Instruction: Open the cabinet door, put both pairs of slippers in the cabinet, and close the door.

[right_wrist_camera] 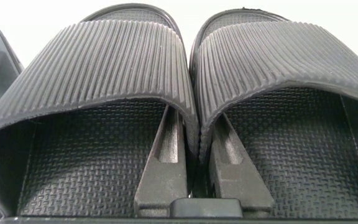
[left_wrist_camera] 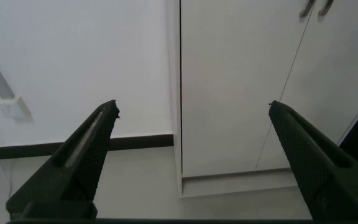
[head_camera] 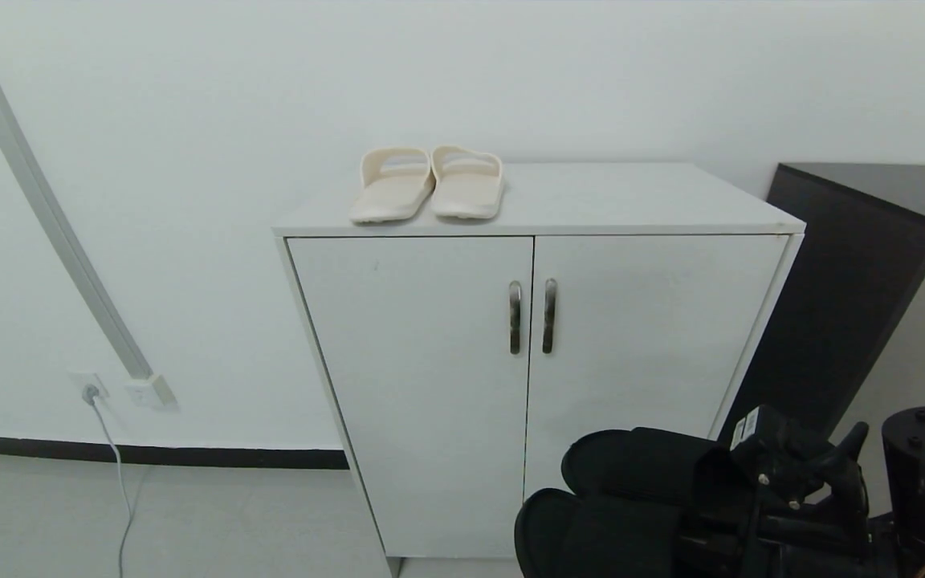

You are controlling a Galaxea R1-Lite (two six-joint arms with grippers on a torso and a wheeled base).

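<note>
Pinching pair of black ribbed rubber slippers [head_camera: 631,470] by inner edges in right gripper [right_wrist_camera: 196,124], low before white two-door cabinet [head_camera: 639,201], doors [head_camera: 414,377] shut. Pair of cream open-toe slippers [head_camera: 429,185] atop cabinet, toward left. Spread wide and empty, left gripper [left_wrist_camera: 192,107] facing cabinet's lower left corner

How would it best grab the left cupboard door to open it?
By the upright metal handle at the left door's inner edge, from straight in front, fingers closing across the thin bar. The door face is flat, with nothing else to hold. The open left end effector is free.
</note>
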